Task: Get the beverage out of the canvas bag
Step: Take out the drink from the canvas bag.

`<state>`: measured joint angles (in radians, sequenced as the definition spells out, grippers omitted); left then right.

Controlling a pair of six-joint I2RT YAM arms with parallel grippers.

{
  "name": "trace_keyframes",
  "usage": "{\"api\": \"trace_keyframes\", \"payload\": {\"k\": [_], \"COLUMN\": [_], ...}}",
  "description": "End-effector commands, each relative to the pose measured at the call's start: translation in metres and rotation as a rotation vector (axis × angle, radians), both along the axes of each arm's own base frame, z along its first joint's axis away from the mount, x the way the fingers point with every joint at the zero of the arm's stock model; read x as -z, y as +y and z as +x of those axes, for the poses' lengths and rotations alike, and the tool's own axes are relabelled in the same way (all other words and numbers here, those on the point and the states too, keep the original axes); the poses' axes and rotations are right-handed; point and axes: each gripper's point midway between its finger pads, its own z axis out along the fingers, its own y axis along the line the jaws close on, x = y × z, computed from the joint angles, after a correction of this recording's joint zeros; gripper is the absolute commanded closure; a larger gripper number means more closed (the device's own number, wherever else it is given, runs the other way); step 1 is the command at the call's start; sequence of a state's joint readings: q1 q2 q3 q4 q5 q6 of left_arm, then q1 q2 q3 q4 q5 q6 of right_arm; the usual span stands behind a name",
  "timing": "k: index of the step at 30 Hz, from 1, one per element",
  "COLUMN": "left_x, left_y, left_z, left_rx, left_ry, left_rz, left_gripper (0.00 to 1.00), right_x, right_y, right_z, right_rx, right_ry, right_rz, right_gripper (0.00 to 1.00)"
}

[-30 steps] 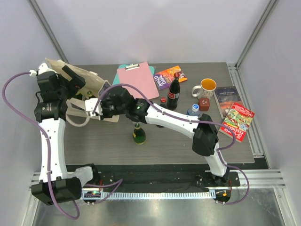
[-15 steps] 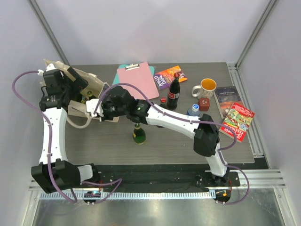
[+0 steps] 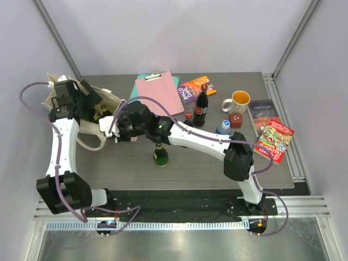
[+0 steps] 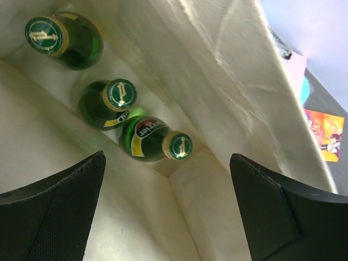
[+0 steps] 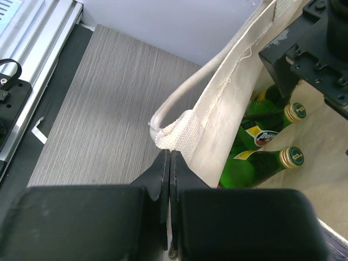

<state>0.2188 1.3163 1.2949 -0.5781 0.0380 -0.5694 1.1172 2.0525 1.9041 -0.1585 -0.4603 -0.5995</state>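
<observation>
The canvas bag (image 3: 111, 98) sits at the far left corner of the worktop (image 3: 125, 163). It is cream, coarse-woven and slack-sided, and its mouth gapes open. The right tool (image 5: 169, 157) is pinched tight on the bag's rim, at the stitched webbing where a soft loop handle (image 5: 182, 89) joins. The left tool (image 4: 167, 163) hangs over the mouth with its dark, grainy fingers (image 4: 65, 212) spread wide, nothing between them.

Inside, three green glass bottles (image 4: 117, 100) rest in a row along the bottom fold. Their round, gold-rimmed caps face upward, and one bottle shows a red-and-yellow label. The cloth walls crowd them on both sides.

A fourth green bottle (image 3: 160, 155) stands upright mid-worktop, under the right arm. Toward the far edge are a flat pink clipboard (image 3: 159, 89) and a dark cola bottle (image 3: 200, 109). A mug (image 3: 240, 100) and glossy books (image 3: 274, 140) sit toward the right edge.
</observation>
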Motion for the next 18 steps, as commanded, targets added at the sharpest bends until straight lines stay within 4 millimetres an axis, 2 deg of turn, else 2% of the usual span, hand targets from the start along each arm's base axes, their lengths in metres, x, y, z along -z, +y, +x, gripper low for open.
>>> {"api": "trace_keyframes", "payload": {"k": [1, 10, 18], "left_x": [0.0, 0.013, 0.024], "left_y": [0.013, 0.028, 0.037], "left_z": [0.005, 0.018, 0.029], "left_rx": [-0.031, -0.082, -0.131], "left_ry": [-0.01, 0.036, 0.076], "left_rz": [0.032, -0.01, -0.012], "left_gripper": [0.05, 0.16, 0.22], "right_x": [-0.04, -0.04, -0.038], "right_y": [-0.008, -0.006, -0.007], "right_z": [-0.023, -0.018, -0.016], "right_rx": [-0.058, -0.039, -0.035], "right_ry": [0.008, -0.012, -0.018], "right_rz": [0.063, 0.064, 0.058], "right_gripper": [0.99, 0.99, 0.99]}}
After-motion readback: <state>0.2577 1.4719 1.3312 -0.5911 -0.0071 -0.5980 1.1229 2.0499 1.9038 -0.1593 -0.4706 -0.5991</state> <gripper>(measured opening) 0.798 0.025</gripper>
